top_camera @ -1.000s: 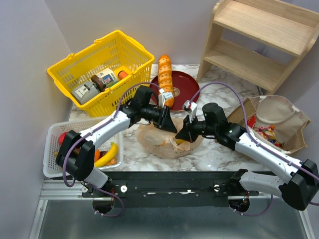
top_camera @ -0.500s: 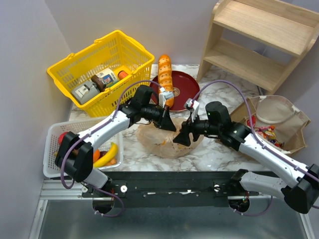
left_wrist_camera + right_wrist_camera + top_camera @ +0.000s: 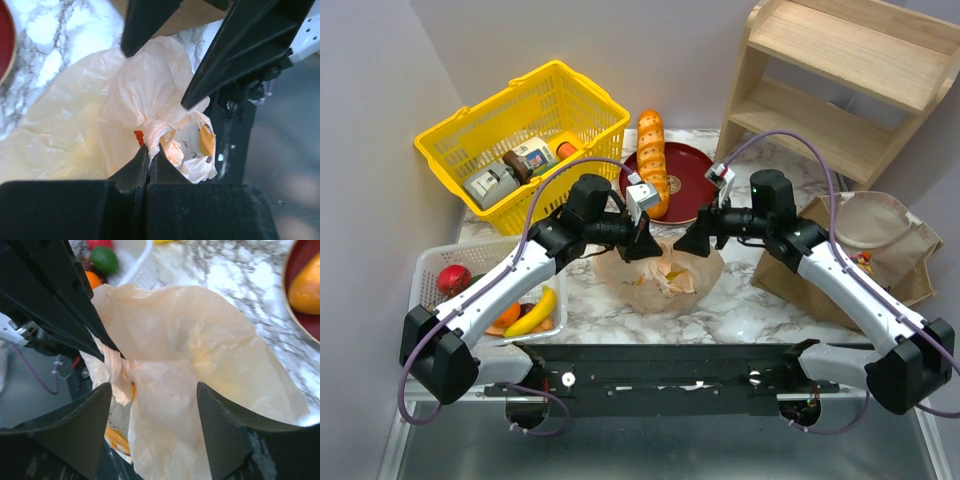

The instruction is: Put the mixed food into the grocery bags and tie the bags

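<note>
The thin tan plastic bag point(image 3: 660, 280) lies on the marble table between both arms, with orange food showing through its top. My left gripper point(image 3: 645, 240) is shut on a twisted strip of the plastic bag's mouth point(image 3: 155, 132). My right gripper point(image 3: 692, 240) faces it from the right and is open. Its fingers point(image 3: 80, 425) straddle a fold of the plastic bag point(image 3: 165, 405) without pinching it. The brown paper bag point(image 3: 865, 250) stands at the right edge. A banana point(image 3: 535, 312) and a red fruit point(image 3: 450, 278) lie in the white mesh tray point(image 3: 425, 300).
A yellow basket point(image 3: 520, 140) with bottles and jars stands at the back left. Behind the plastic bag is a red plate point(image 3: 680, 170) with a long orange loaf point(image 3: 652, 160) across its rim. A wooden shelf point(image 3: 840, 80) fills the back right.
My right gripper let go and opened, then drew back to the right and up. My left gripper closed on the bag's twisted strip and lifted it, bunching the bag upward.
</note>
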`<state>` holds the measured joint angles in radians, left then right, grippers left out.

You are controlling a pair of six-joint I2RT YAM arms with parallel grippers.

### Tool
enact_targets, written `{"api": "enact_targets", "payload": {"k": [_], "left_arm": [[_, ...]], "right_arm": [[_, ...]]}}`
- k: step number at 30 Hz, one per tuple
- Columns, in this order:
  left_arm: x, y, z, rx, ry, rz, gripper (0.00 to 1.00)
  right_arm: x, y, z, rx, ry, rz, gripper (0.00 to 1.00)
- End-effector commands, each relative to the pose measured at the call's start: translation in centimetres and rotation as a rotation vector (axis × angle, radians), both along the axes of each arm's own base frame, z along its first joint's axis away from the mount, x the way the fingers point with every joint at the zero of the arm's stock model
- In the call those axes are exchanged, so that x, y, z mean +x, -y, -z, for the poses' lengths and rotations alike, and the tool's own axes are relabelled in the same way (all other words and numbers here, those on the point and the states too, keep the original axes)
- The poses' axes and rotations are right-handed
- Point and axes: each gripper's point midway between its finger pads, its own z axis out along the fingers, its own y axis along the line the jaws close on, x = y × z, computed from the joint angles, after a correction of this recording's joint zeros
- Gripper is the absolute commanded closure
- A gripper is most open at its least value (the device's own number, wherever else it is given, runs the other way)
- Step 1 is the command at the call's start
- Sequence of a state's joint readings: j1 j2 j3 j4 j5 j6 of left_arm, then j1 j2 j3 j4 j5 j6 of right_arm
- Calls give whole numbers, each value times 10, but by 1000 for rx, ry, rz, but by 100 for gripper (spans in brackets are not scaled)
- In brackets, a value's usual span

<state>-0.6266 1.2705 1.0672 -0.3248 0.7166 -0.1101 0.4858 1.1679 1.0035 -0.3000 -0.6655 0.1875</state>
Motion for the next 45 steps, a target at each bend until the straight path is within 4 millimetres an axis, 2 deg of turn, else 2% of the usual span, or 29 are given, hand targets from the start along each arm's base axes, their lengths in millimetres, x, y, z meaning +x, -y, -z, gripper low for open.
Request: {"api": "enact_targets", "payload": {"k": [1, 3, 5, 6, 10, 14, 16, 20, 21, 24, 32, 34, 37, 38, 41, 43, 45], "left_arm": [[5, -5, -4, 52, 191, -3, 100], [7, -6, -7, 56, 225, -10, 100], [9, -6, -9, 57, 252, -18, 100], [10, -6, -10, 60, 263, -23, 100], [16, -9, -10, 83, 310, -41, 100], [16, -7, -11, 70, 327, -45, 100], [15, -7, -11, 68, 328, -41, 100], [12, -5, -10, 65, 329, -25, 100], [12, -5, -10, 67, 332, -25, 100], [11, -4, -10, 62, 333, -22, 100], [12, -1, -9, 58, 333, -17, 100], [12, 0, -10, 53, 333, -17, 100], [12, 1, -12, 47, 335, -19, 100], [12, 1, -12, 44, 336, -19, 100], [12, 2, -13, 36, 332, -20, 100], [12, 2, -15, 29, 326, -28, 100], [12, 3, -14, 20, 319, -34, 100]], "right_arm": [[-4, -21, -34, 109, 175, -233, 20], [-8, -26, -38, 129, 210, -302, 18], [-8, -28, -33, 126, 237, -349, 18], [-16, -29, -31, 141, 233, -393, 18], [-25, -31, -19, 122, 250, -433, 19], [-21, -40, 4, 20, 256, -388, 25], [-11, -40, 16, -37, 259, -330, 26], [5, -37, 31, -102, 301, -240, 37], [12, -36, 30, -115, 324, -205, 39], [16, -35, 35, -157, 353, -176, 43], [7, -53, 39, -159, 406, -196, 48], [11, -54, 40, -169, 420, -177, 49], [14, -55, 45, -180, 444, -140, 57], [14, -55, 49, -175, 445, -129, 67], [18, -59, 48, -161, 483, -89, 89], [24, -57, 50, -151, 513, -30, 97], [25, -58, 48, -102, 523, 17, 99]]}}
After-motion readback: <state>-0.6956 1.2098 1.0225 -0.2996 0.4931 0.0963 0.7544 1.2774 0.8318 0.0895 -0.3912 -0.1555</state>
